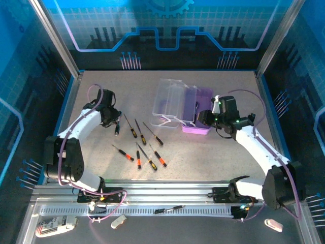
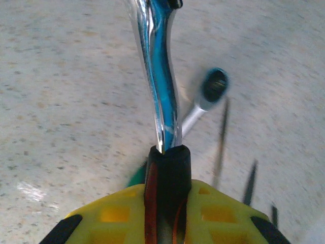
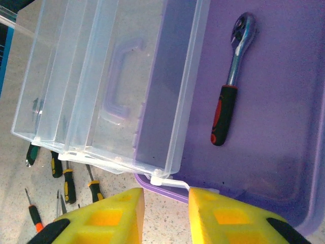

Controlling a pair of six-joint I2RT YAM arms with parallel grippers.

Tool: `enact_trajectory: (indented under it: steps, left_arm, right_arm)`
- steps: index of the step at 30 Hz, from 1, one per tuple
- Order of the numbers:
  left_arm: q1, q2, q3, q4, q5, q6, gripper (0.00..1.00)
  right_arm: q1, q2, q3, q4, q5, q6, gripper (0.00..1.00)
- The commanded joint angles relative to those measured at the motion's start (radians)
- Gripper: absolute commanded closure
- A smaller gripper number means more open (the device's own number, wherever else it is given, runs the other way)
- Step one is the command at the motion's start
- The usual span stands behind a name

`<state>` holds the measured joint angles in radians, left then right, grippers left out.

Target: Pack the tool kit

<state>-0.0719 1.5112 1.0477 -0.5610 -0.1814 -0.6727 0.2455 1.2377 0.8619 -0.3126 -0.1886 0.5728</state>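
The tool kit case stands open at mid-right: a purple base with clear lid trays swung out to its left. One black-and-red ratchet wrench lies inside the base. My right gripper is open at the case's near corner, its fingers clear of the purple rim and nothing between them. My left gripper is shut on the black-and-red handle of a chrome ratchet wrench over the table's left side. Several screwdrivers lie loose in the middle.
A green-handled tool with a ring head lies on the table just beyond my left gripper. One more screwdriver rests on the front rail. White objects sit on the front ledge. Blue walls close in the table on three sides.
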Motion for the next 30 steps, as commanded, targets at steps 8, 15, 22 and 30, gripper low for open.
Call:
enact_trajectory:
  steps: [8, 15, 22, 30]
  left_arm:
    - [-0.182, -0.051, 0.098, 0.138, 0.181, 0.193, 1.00]
    - [-0.290, -0.074, 0.147, 0.194, 0.277, 0.253, 1.00]
    - [-0.393, -0.056, 0.182, 0.249, 0.371, 0.237, 1.00]
    - [-0.504, 0.018, 0.202, 0.316, 0.409, 0.230, 1.00]
  right_arm:
    - [-0.014, 0.082, 0.131, 0.052, -0.136, 0.052, 0.68]
    - [0.034, 0.135, 0.229, 0.102, -0.216, 0.100, 0.60]
    - [0.126, 0.268, 0.339, 0.231, -0.304, 0.189, 0.45]
    - [0.154, 0.404, 0.426, 0.271, -0.343, 0.255, 0.37]
